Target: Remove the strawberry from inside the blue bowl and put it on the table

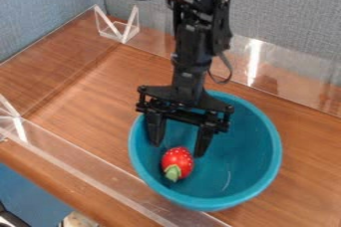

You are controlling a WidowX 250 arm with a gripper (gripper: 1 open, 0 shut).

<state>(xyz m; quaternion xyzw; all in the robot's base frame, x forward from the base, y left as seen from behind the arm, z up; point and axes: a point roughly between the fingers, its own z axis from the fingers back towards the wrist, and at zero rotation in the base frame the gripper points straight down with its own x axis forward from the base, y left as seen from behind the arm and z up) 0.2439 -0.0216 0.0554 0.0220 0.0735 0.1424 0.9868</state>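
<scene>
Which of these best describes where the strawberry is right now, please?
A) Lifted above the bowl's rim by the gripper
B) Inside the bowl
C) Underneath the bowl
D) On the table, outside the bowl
B: the red strawberry lies inside the blue bowl, with the bowl's wall around it.

Perhaps a lab or office: a black robot arm (194,32) over a wood-grain tabletop (80,82), clear walls (273,67) along its edges, grey fabric-like partition panels (286,7) at upper right.
</scene>
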